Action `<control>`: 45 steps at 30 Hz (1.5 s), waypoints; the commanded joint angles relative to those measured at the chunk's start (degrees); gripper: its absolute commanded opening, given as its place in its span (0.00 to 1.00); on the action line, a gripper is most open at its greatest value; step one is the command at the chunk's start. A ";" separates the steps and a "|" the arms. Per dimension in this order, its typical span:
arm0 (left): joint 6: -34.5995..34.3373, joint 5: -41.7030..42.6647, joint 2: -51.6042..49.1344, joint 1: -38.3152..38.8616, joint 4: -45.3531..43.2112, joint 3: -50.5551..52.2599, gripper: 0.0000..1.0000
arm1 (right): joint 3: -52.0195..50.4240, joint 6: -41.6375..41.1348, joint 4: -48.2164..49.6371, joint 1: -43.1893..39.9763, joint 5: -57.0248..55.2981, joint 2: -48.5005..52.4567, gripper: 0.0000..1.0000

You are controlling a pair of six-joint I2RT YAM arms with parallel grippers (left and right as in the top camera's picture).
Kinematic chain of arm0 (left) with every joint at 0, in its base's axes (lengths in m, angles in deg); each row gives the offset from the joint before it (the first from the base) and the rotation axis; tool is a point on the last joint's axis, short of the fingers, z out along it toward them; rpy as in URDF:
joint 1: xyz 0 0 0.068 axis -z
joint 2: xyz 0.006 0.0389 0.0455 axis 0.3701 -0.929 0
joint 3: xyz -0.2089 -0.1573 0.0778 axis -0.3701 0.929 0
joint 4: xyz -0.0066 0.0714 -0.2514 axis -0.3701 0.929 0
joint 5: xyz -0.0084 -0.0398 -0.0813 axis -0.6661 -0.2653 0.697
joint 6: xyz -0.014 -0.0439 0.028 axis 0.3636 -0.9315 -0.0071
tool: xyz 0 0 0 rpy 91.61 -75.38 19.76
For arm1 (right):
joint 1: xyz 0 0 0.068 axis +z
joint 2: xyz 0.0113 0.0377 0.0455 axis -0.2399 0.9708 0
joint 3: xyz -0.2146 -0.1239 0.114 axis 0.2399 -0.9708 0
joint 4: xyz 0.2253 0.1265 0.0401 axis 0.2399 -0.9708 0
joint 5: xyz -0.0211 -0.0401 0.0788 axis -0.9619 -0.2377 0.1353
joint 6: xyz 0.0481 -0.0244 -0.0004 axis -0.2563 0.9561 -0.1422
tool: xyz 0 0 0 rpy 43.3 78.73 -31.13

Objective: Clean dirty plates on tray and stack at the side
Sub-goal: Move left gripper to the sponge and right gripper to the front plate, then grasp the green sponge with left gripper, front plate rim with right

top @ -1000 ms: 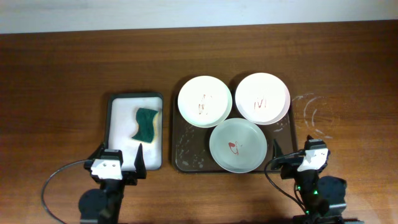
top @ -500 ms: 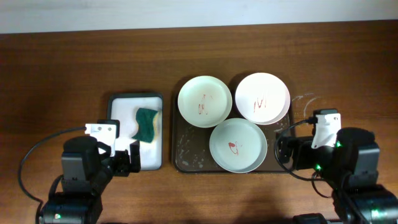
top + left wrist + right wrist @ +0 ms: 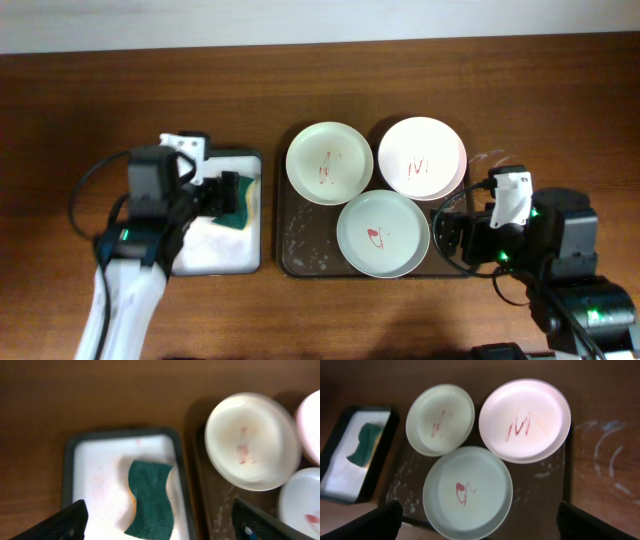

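Three plates with red scribbles lie on the dark brown tray [image 3: 298, 248]: a cream-white plate [image 3: 330, 163] at the back left, a pinkish-white plate [image 3: 421, 158] at the back right, and a pale green-grey plate [image 3: 383, 233] in front. My left gripper [image 3: 224, 193] is open above a green sponge [image 3: 238, 202]. In the left wrist view the sponge [image 3: 150, 500] lies between my open fingers [image 3: 69, 521], not held. My right gripper [image 3: 447, 236] is open and empty at the tray's right edge. In the right wrist view it hovers over the green-grey plate [image 3: 467, 491].
The sponge lies in a small black-rimmed white tray [image 3: 215, 255] left of the brown tray. White water streaks [image 3: 503, 185] mark the table to the right of the brown tray. Bare wooden table lies all around.
My left arm has swung forward over the small white tray and now sits above the sponge. My right arm has shifted a little left towards the brown tray. The plates have not moved.
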 commanded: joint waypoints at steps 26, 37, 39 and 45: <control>-0.61 -5.57 -32.65 3.52 -3.56 -1.68 0.51 | 0.90 -0.44 -0.11 0.52 0.04 21.24 0.99; -0.61 -5.44 -30.95 3.52 0.87 -3.17 0.00 | 0.83 -0.02 -0.11 0.52 -0.81 32.41 0.91; -0.92 -5.42 -28.22 3.52 3.06 -4.17 0.00 | 0.83 -0.02 -0.07 0.52 -0.81 34.69 0.79; -6.23 -5.38 -23.50 3.52 7.26 -4.26 0.00 | 0.83 -0.02 -0.09 0.52 0.09 40.68 0.64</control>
